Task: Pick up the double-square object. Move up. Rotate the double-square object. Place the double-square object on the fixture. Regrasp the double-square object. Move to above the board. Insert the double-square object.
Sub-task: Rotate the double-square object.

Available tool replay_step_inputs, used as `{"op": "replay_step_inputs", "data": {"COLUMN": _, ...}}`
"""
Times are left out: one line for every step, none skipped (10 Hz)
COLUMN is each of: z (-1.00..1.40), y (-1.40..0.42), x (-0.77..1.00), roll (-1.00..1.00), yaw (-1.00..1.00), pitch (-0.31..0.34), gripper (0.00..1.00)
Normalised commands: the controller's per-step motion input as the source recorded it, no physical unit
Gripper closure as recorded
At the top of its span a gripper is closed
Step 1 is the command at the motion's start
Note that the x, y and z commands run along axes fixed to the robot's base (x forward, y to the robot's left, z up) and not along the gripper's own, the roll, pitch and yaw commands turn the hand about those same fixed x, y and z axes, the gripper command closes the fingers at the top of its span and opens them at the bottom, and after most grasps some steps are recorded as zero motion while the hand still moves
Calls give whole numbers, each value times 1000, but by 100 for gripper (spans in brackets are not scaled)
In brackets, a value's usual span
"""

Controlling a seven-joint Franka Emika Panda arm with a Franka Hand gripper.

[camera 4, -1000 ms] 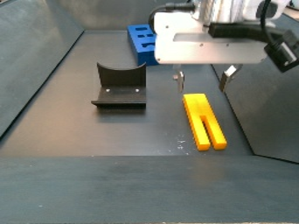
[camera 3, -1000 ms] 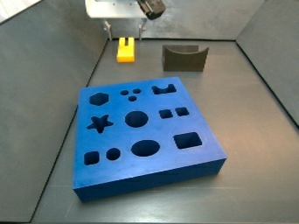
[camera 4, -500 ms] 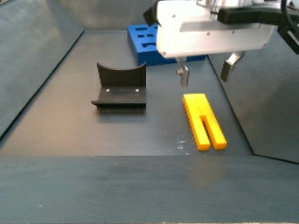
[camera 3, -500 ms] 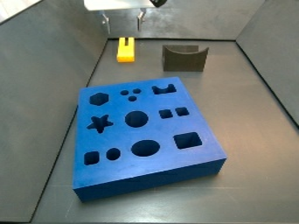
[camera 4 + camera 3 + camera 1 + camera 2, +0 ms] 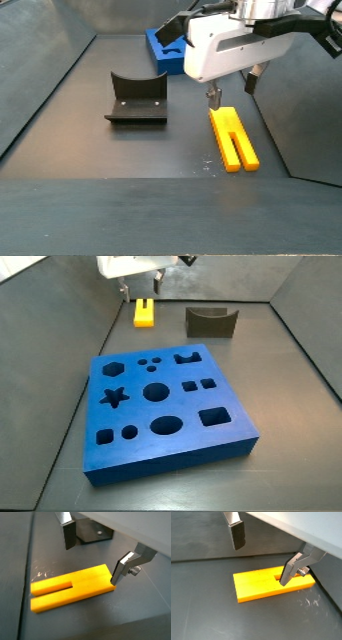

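Observation:
The double-square object (image 5: 234, 137) is a yellow-orange slotted block lying flat on the dark floor; it also shows in a side view (image 5: 143, 314) and in both wrist views (image 5: 70, 588) (image 5: 271, 584). My gripper (image 5: 231, 90) hangs open and empty just above the block's end, turned, with one finger (image 5: 123, 567) close beside the block and the other finger (image 5: 69, 534) apart from it. The gripper shows in the other views too (image 5: 143, 288) (image 5: 93, 565) (image 5: 261, 566). The dark fixture (image 5: 136, 100) (image 5: 210, 322) stands beside the block. The blue board (image 5: 167, 406) lies nearer the front.
Grey walls enclose the floor on both sides and behind the gripper. The fixture also shows behind the fingers in a wrist view (image 5: 93, 532). A corner of the board (image 5: 163, 50) shows behind the gripper body.
The gripper has twisted above the block's end. The block, fixture and board have not moved.

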Motion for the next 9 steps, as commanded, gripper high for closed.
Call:
{"op": "replay_step_inputs", "data": {"z": -39, "y": -3, "x": 34, "roll": 2, "yaw": 1000, "pitch": -9, "gripper": 0}}
{"op": "replay_step_inputs", "data": {"z": -36, "y": -2, "x": 35, "roll": 2, "yaw": 1000, "pitch": -9, "gripper": 0}}
{"op": "replay_step_inputs", "data": {"z": -34, "y": -2, "x": 36, "roll": 2, "yaw": 1000, "pitch": -10, "gripper": 0}}
{"op": "replay_step_inputs", "data": {"z": -33, "y": -2, "x": 37, "roll": 2, "yaw": 1000, "pitch": -10, "gripper": 0}}
{"op": "replay_step_inputs", "data": {"z": -32, "y": -2, "x": 37, "roll": 2, "yaw": 1000, "pitch": -10, "gripper": 0}}
{"op": "replay_step_inputs", "data": {"z": -32, "y": -2, "x": 37, "roll": 2, "yaw": 1000, "pitch": -11, "gripper": 0}}
{"op": "replay_step_inputs", "data": {"z": -31, "y": -1, "x": 37, "roll": 2, "yaw": 1000, "pitch": -11, "gripper": 0}}
{"op": "replay_step_inputs", "data": {"z": -31, "y": -1, "x": 37, "roll": 2, "yaw": 1000, "pitch": -11, "gripper": 0}}
{"op": "replay_step_inputs", "data": {"z": -31, "y": -1, "x": 37, "roll": 2, "yaw": 1000, "pitch": -12, "gripper": 0}}
